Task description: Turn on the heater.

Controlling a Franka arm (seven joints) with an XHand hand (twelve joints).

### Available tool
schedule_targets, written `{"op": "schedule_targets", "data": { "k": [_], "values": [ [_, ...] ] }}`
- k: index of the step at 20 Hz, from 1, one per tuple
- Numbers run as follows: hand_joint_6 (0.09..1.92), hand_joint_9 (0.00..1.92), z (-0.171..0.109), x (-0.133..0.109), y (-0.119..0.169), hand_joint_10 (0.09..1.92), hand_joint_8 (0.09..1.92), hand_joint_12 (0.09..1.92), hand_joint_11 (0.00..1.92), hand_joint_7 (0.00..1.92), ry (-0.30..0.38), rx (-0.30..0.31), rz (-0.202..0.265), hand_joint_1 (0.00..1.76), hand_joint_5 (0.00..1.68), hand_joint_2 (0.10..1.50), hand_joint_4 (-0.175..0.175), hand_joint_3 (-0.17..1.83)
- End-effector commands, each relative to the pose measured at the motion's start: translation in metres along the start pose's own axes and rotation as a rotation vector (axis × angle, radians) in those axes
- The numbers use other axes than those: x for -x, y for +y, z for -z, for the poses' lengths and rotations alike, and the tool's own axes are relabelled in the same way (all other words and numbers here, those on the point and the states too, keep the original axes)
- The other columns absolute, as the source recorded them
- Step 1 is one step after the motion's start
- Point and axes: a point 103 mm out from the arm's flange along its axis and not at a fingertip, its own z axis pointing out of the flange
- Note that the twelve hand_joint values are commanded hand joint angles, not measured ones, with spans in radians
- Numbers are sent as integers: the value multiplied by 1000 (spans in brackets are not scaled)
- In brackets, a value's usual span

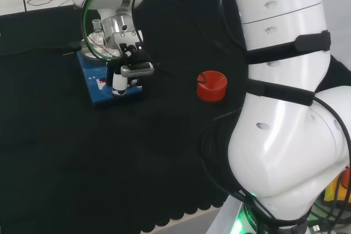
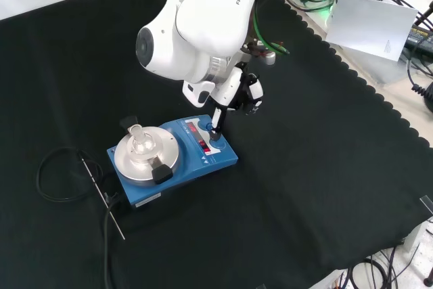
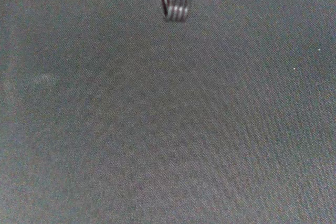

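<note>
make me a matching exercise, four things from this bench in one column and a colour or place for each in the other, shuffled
Things:
1. heater
2. ribbed ring stand
3. small glass flask
4. hand

Descriptions:
A. red, alone on the cloth
B. on the round metal plate
C. blue body with a front panel
D. one finger down on the panel

Pairs: 1-C, 2-A, 3-B, 4-D

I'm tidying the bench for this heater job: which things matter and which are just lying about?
In use:
- blue heater with round metal plate
- black and white hand, one finger on the heater's front panel

Lying about:
- red ribbed ring stand
- thin metal probe rod
</note>
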Motion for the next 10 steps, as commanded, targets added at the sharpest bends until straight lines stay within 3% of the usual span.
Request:
{"op": "schedule_targets", "data": {
  "k": [1,10],
  "values": [
    [105,1752,-1,0,0,1385,1397,1325,1370,1636,-6,1,-2,1422,356,677,-51,1071],
    [106,1752,20,-3,-28,1385,1397,1326,1369,1636,-14,55,-10,1421,370,677,-52,1073]
  ]
}}
